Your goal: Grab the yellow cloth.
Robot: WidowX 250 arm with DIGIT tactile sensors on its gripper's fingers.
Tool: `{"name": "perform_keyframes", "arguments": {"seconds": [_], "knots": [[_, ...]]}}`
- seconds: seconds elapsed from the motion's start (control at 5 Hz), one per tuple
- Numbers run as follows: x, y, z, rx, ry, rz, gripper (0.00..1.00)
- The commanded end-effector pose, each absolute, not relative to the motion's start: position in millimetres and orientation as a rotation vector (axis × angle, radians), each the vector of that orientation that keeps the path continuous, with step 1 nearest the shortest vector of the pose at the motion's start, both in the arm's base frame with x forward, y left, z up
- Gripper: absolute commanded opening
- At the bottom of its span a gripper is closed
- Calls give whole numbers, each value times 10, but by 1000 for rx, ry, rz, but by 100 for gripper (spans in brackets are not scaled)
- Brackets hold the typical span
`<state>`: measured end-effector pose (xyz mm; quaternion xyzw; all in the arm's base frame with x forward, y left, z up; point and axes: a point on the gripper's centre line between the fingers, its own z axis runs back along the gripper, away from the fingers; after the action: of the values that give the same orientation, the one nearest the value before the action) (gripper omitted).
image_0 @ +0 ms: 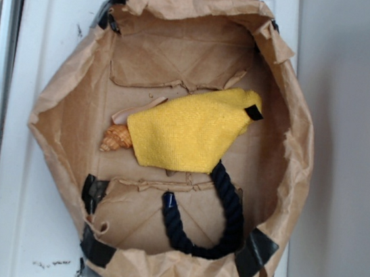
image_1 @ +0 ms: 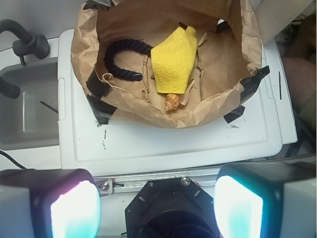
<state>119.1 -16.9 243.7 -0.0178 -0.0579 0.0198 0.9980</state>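
Currently you are at the approach step: nothing is grasped, and the reach toward the target has yet to begin. Start with the nearest item in the wrist view, the gripper (image_1: 157, 206). Its two pale, glowing fingers (image_1: 74, 210) stand well apart at the bottom edge of the frame, so treat the jaws as wide open; they hold nothing and touch nothing. Beyond the fingers you see a metal rail, then the bare white plastic lid-like surface (image_1: 163, 148), and on it the crumpled brown paper bag with rolled-down walls and black tape patches (image_1: 208, 111). The gripper is well apart from this bag and clear of its rim. Inside the bag, nearest the gripper, lies the small orange spiral seashell (image_1: 172, 103), touching the lower edge of the target. Next comes the bright yellow, finely woven cloth folded to a rough triangle (image_1: 174, 67), lying flat on the bag floor near its centre, with a small black tab at its far corner. Beside it, toward the wrist view's left, curls the dark navy twisted rope (image_1: 121, 57); the exterior view shows one end of the rope running under the cloth edge. For the next move, you should bring the open jaws over the bag wall, centre them on the cloth body away from shell and rope, descend to the fabric, and then close.
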Motion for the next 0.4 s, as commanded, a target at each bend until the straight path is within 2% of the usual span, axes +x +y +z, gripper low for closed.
{"name": "perform_keyframes", "arguments": {"seconds": [0.0, 0.2], "knots": [[1191, -169, 2437, -36, -116, 40, 100], [1691, -193, 2499, -33, -191, 102, 100]]}}
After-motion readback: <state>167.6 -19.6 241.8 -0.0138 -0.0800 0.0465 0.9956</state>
